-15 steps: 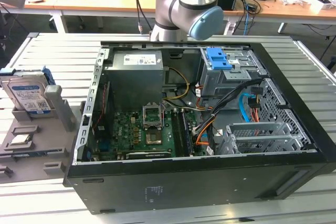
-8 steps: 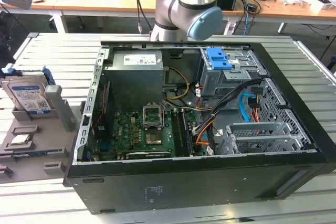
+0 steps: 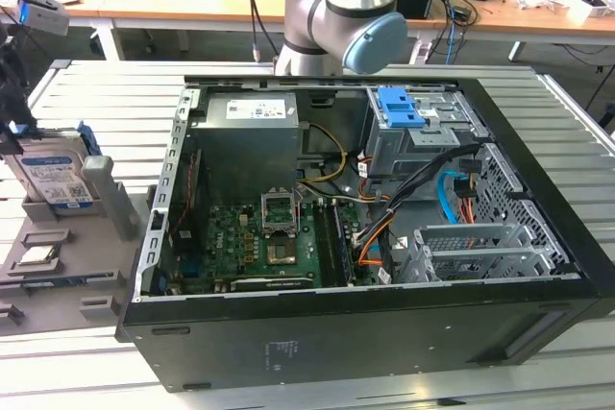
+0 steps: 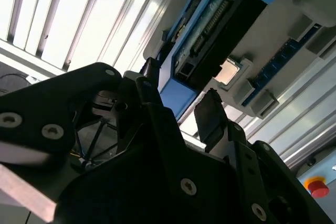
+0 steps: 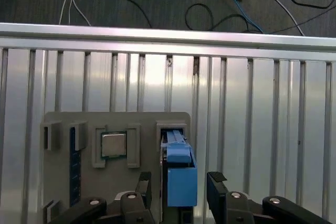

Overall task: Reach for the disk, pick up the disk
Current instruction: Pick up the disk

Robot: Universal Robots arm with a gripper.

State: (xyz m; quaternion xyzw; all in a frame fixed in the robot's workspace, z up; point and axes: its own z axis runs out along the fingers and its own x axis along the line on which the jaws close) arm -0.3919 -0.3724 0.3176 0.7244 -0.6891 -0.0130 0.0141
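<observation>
- Step in hand: close of the reach. Lift not yet made, judging from the disk [image 5: 182,174] seated upright in its slot in the grey holder [image 5: 142,124].
- Gripper [image 5: 179,182] released and spread, poised at the holder with fingers [image 5: 216,184] straddling the disk, seemingly short of contact on either face.
- Next move, as a judgement: calls for pads squared on the disk's two broad faces and kept clear of the slot wall. Any pull best kept in line with the slot, to avoid jamming in the holder.
- Edges: slot walls tight beside the disk. Processor chip [image 5: 113,145] in the neighbouring pocket of the holder, near one finger.
- Open room: bare table slats [image 5: 252,129] on the holder's side away from the chip. Table rim [image 5: 168,35] beyond the holder. Open computer case [image 3: 384,352] close beside the holder, toward the exterior view's right.
</observation>
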